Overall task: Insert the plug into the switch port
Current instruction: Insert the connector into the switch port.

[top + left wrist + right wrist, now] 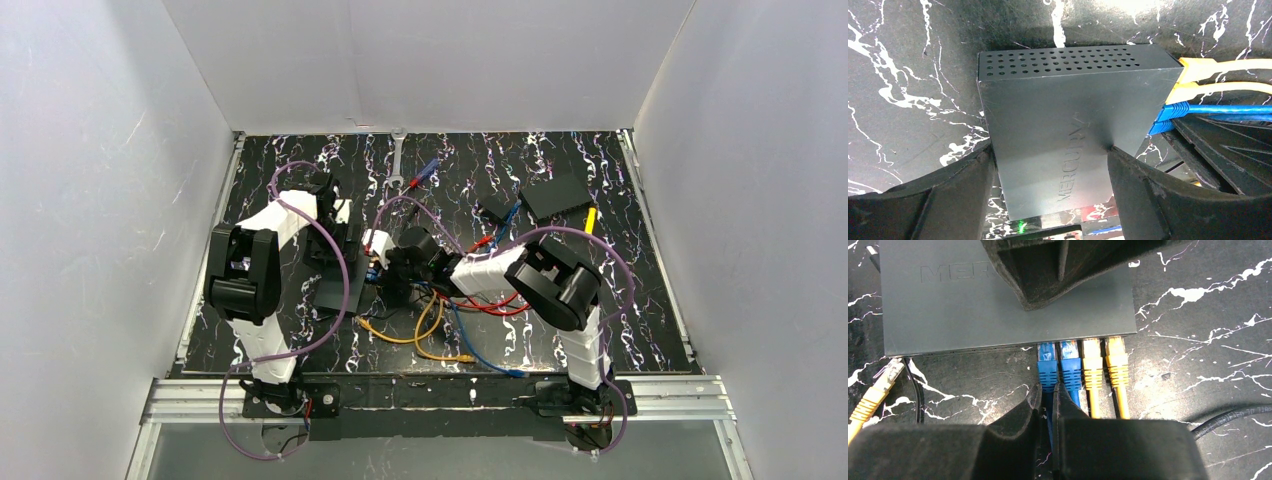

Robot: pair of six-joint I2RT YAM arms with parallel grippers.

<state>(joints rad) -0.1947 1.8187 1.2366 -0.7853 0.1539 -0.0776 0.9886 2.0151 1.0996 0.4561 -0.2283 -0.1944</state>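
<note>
Toward the counter's left edge, midway back | left gripper point(1048, 159) holds the switch point(1058, 125) down with a finger on its top face, bracing it against the push | right gripper point(1048, 392), pinched nearly shut on the tail of a blue plug point(1047, 369), likely seating it beside the yellow plugs point(1093, 371).

Lab test booth: white walls point(430, 60) around marbled table point(655, 330).

Switch point(973, 315) lettering half covered, blue cable point(1048, 407) mostly hidden — inside jaws of right gripper point(1048, 392).
</note>
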